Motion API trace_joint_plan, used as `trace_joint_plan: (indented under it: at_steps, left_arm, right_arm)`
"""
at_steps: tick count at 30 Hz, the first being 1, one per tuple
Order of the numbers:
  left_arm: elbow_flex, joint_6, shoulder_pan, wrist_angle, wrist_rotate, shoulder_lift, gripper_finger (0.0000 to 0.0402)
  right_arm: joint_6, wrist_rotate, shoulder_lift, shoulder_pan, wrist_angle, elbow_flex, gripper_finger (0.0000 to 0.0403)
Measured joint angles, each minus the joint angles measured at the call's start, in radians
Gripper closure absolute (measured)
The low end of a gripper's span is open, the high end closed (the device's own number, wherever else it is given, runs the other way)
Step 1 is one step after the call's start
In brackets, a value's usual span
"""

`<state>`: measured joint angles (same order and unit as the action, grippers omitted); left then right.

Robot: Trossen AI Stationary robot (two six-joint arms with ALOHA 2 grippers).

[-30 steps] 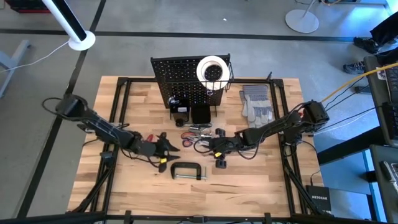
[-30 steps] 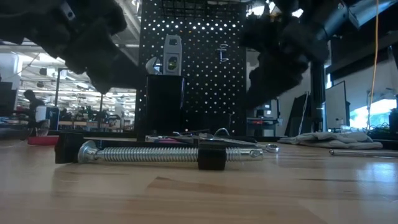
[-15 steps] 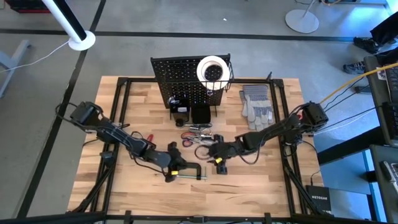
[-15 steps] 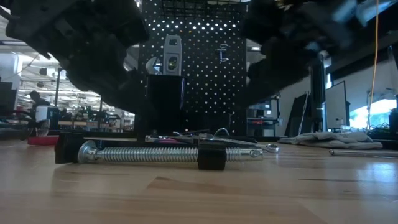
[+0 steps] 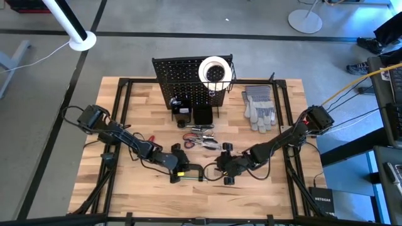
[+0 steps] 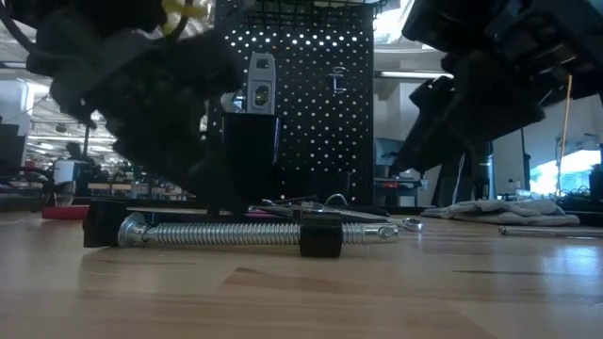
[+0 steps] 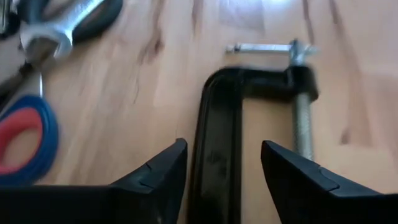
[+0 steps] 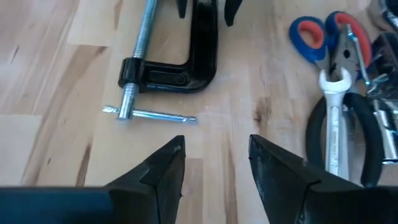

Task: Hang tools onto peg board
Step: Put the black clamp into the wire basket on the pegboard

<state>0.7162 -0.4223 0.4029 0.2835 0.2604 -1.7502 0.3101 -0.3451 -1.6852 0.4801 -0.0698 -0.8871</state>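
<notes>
At table front | we see the black steel C-clamp (image 7: 221, 143) lying flat, unhung | left gripper (image 7: 224, 165) spread astride its spine, ready to pinch | right gripper (image 8: 214, 162) open, empty, just beside.

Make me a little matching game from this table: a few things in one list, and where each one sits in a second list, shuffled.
Things:
1. C-clamp
2. white tape roll
3. grey gloves
4. left tool

Places:
A. flat on the wood, to the right of the peg board
B. up at the peg board's top right corner
C. lying on the table's near part, between both arms
D. open, astride the clamp's black frame

Pairs: 1-C, 2-B, 3-A, 4-D
</notes>
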Motion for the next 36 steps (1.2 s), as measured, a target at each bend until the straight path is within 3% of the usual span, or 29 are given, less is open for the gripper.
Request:
trace_joint_plan:
  at_steps: [12, 36]
  left_arm:
    - [0.0, -0.049, -0.003, -0.099, -0.023, -0.013, 0.0221]
    - [-0.005, -0.015, 0.005, -0.034, -0.01, -0.07, 0.0229]
  right_arm:
    - [0.0, -0.037, 0.0, -0.002, 0.012, 0.0, 0.0223]
    - [-0.003, -0.07, -0.002, -0.003, 0.016, 0.0, 0.0223]
